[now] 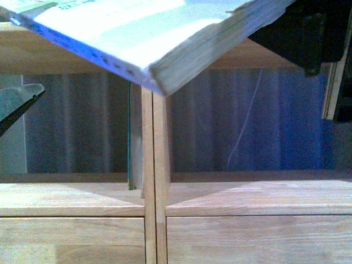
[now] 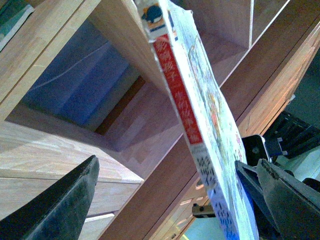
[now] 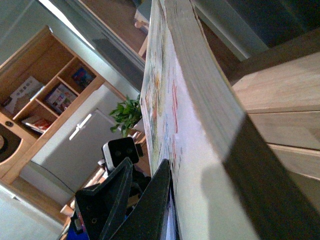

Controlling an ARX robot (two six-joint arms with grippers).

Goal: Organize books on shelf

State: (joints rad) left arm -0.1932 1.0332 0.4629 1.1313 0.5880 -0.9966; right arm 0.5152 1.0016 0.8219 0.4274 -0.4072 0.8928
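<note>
A white and pale-blue book (image 1: pixel 148 33) with a red spine mark hangs tilted across the top of the front view, in front of the light-wood shelf (image 1: pixel 154 220). My right gripper (image 1: pixel 300 36) is shut on its far-right end. In the right wrist view the book (image 3: pixel 185 130) shows edge-on, clamped between the dark fingers (image 3: pixel 150 200). My left gripper (image 2: pixel 170 210) is open, and the book (image 2: pixel 200 110) passes between its spread fingers (image 2: pixel 60 205), closer to one of them. A slim green-edged book (image 1: pixel 130 137) stands upright in the left compartment against the middle divider.
Drawer fronts (image 1: pixel 71 239) run below the open compartments. A white cable (image 1: pixel 245 121) hangs behind the right compartment, against a blue backdrop. Behind the arms stand a darker wooden cabinet (image 3: pixel 45 95) holding books and a green plant (image 3: pixel 127 115).
</note>
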